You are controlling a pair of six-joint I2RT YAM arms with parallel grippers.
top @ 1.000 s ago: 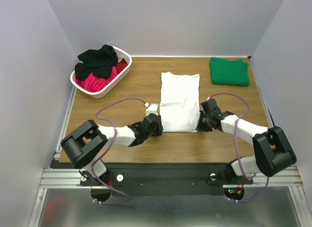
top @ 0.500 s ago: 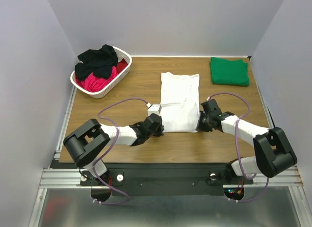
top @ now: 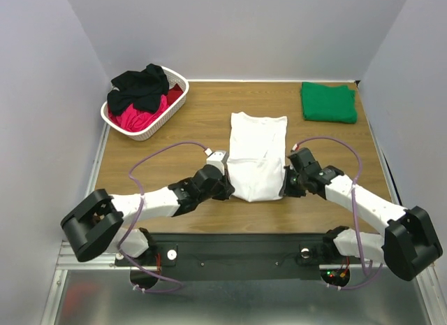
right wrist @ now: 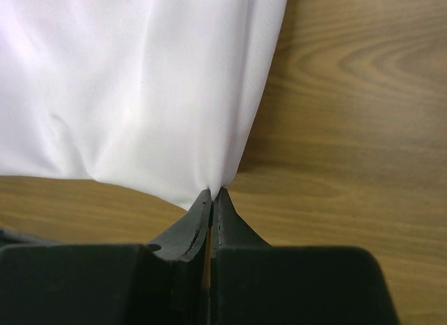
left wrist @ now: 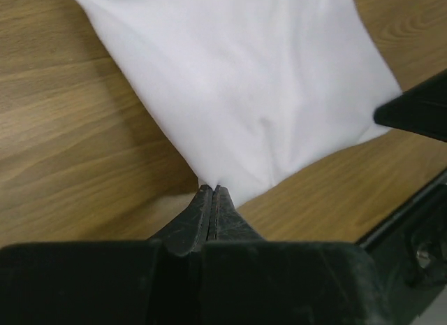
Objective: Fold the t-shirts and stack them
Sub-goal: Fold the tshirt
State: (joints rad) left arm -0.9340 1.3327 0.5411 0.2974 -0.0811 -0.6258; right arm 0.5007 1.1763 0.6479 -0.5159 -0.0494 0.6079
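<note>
At the near middle of the table, the white t-shirt is being gripped by its two near corners, the left gripper and right gripper each being clamped on the hem. This is seemingly being done so the shirt can be dragged toward the near edge of the table. The green t-shirt is lying folded far right, probably as the stack's base.

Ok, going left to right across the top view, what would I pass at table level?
basket → left gripper, shut on the shirt's near-left corner → white shirt → right gripper, shut on its near-right corner → green shirt
</note>
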